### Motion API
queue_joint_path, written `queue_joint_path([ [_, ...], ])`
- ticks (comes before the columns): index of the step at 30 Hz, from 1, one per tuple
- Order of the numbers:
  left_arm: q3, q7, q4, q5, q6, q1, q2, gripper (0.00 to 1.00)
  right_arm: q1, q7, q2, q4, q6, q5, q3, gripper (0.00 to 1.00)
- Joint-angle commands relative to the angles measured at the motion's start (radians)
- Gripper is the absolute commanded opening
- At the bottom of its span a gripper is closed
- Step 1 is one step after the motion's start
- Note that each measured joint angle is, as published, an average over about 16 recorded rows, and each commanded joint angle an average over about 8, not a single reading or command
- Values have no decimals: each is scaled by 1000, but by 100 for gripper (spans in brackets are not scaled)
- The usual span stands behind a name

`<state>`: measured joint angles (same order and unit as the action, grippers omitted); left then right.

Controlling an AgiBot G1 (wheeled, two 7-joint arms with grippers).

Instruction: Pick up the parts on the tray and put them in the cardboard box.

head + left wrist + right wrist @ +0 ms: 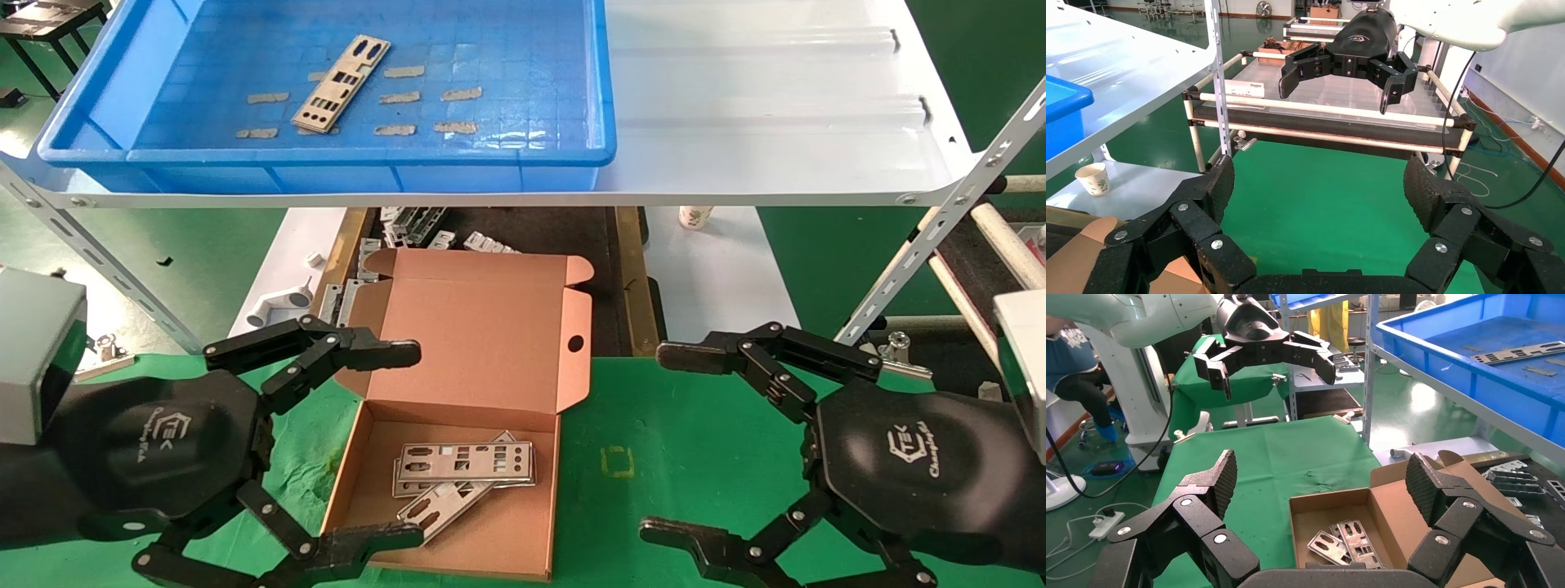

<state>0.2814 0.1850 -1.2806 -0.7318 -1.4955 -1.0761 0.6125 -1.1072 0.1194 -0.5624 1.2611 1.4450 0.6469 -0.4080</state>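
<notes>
One silvery punched part (341,83) lies diagonally on the floor of the blue tray (490,155), up on the white shelf; the right wrist view shows it too (1520,352). The cardboard box (490,327) sits open on the green mat below, lid raised, with overlapping parts (466,465) on its bottom (1346,542). My left gripper (409,445) is open, its fingers straddling the box's left side, and holds nothing (1318,184). On the other side of the box my right gripper (658,441) hangs open and empty over the mat (1318,478).
The white shelf (776,122) overhangs the back of the work area. Under it lie grey brackets (409,224), a white pipe-like piece (278,306) and a paper cup (695,216). A roller rack (981,245) stands at the right. Green mat (695,425) spreads between box and right gripper.
</notes>
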Motion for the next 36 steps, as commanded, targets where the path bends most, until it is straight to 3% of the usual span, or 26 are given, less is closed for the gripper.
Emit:
queue_joint_path([
  [1, 0, 0, 0, 0, 0, 0, 0, 100, 0, 0, 0, 0, 0, 0, 0, 100],
  [36, 0, 0, 0, 0, 0, 0, 0, 100, 0, 0, 0, 0, 0, 0, 0, 100],
])
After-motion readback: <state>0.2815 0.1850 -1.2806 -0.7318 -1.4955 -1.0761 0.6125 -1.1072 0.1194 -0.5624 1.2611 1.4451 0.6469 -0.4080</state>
